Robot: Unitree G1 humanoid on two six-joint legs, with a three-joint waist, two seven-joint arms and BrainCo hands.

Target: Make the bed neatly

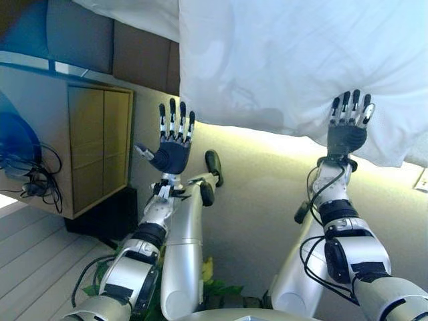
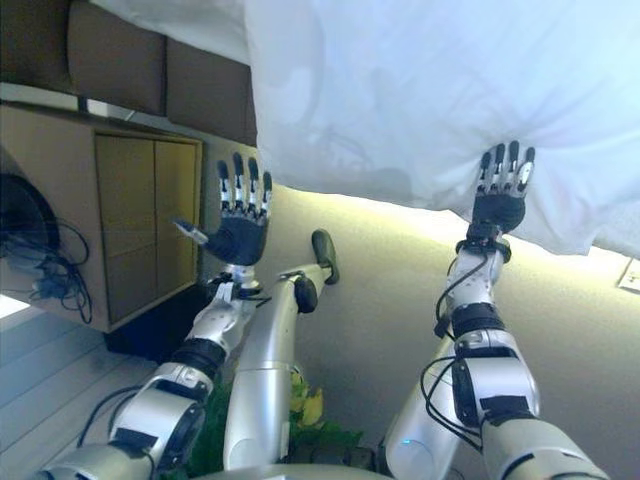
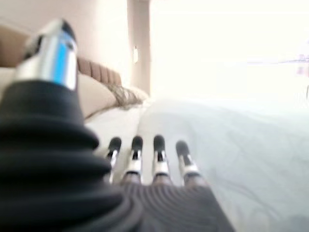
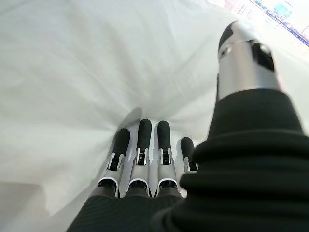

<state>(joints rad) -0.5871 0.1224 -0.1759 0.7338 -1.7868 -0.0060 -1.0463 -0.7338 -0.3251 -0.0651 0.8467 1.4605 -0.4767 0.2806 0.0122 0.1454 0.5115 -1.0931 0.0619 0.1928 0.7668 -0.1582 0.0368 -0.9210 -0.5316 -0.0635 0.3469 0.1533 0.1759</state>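
Note:
A white duvet (image 1: 287,60) covers the bed across the top of the eye views, its lower edge hanging over the beige floor (image 1: 267,180). My right hand (image 1: 346,134) is open, its straight fingers lying flat on the duvet's edge; the right wrist view shows its fingers (image 4: 140,145) pressed on the white cloth (image 4: 72,72). My left hand (image 1: 170,150) is open and holds nothing, just below the duvet's left corner, by the bedside cabinet. In the left wrist view its fingers (image 3: 157,150) point along the smooth bed surface (image 3: 227,145) towards a pillow (image 3: 94,94).
A wooden bedside cabinet (image 1: 87,147) stands left of the bed, with tangled cables (image 1: 33,174) on top of it. A brown padded headboard (image 1: 134,53) runs behind it. Pale wooden floor (image 1: 33,247) lies at the lower left. A wall socket (image 1: 421,180) shows at the right edge.

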